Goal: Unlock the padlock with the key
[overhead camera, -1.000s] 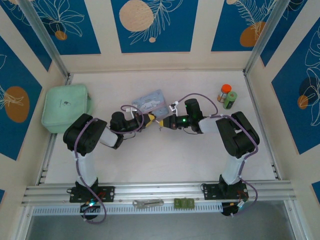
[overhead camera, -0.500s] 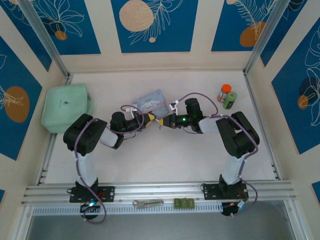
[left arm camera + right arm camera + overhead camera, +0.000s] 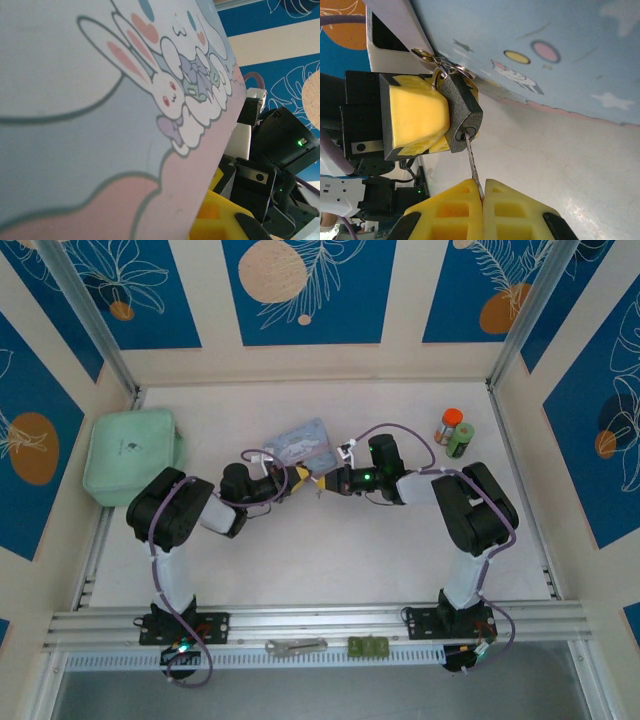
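The right gripper (image 3: 482,192) clenches the thin silvery metal key (image 3: 472,165), tip in the small near-black padlock (image 3: 462,112) that the left gripper (image 3: 297,478) grasps; a skewed twist may bend it or break either grip.

No lettering can be read anywhere. The mint-green case (image 3: 130,455) at the left of the top view bears a small dark mark, too small to make out. The orange-capped bottle (image 3: 450,426) and the green bottle (image 3: 461,439) at upper right carry labels too tiny to read. The pale blue tin (image 3: 75,100) bears only cartoon pictures.
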Controlling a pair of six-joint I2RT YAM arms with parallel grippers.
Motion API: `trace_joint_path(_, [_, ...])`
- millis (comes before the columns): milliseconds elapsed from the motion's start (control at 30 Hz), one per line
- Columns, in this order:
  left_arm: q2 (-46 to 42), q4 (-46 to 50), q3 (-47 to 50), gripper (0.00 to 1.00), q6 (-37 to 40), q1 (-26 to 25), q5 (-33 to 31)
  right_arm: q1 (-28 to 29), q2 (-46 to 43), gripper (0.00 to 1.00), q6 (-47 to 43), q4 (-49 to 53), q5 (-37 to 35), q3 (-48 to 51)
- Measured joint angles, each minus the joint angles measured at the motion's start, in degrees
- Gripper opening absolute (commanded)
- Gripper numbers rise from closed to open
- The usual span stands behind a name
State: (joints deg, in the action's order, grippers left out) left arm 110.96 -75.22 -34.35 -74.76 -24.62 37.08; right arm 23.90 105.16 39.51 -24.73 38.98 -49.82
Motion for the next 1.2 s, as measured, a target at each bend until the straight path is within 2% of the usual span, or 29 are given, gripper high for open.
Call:
trace_joint_path(767, [0.1, -1.9, -1.3, 0.00, -0.5, 0.4, 0.2, -1.4, 0.4, 0.00, 8.0, 9.4, 4.1, -6.5])
trace_joint_path(1000, [0.7, -1.7, -1.9, 0.00, -0.6, 0.5, -0.1, -0.6, 0.1, 0.00, 1.7, 17.7, 0.2, -9.8])
trace_joint_path(1200, [1.0, -1.5, -1.9, 0.00, -0.9, 0.4, -0.1, 1.0, -2.1, 0.00, -2.7, 21.4, -6.4, -9.8])
